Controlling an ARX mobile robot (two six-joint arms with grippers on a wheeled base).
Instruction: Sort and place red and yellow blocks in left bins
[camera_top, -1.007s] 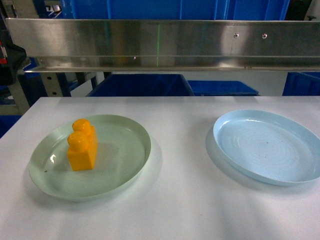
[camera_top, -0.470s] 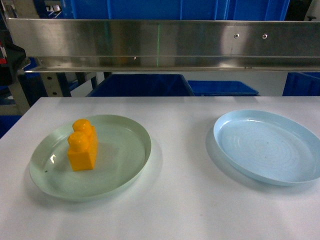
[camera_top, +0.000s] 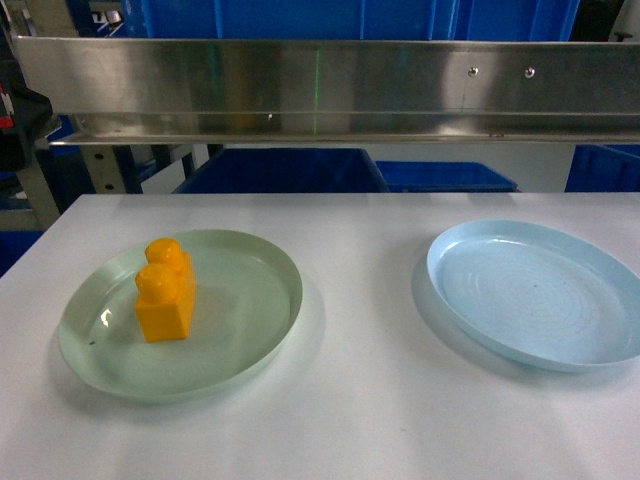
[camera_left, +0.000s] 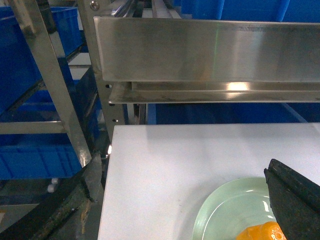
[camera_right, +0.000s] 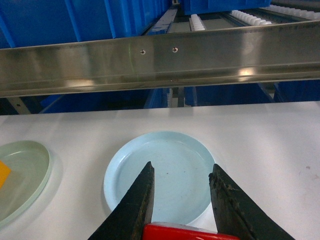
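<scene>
Gripping a red block (camera_right: 186, 231) at lower frame, the right gripper (camera_right: 182, 190) sits narrowly parted; left gripper (camera_left: 295, 197) jaw state cannot be told.

Green plate (camera_left: 210, 212) with yellow block (camera_left: 260, 233) on white table (camera_left: 175, 160); dark shape, perhaps the end effector (camera_left: 295, 200).

A flat white tabletop (camera_top: 360, 420) is filling the foreground, its far edge running just below a long brushed stainless-steel rail (camera_top: 320, 85) that is spanning the width of the scene and catching soft overhead glare. Large blue plastic crates (camera_top: 285, 170) are sitting behind and under the rail. Off the table's left edge, an angled grey metal rack frame (camera_left: 55, 90) is standing among more blue bins (camera_left: 35, 160)
</scene>
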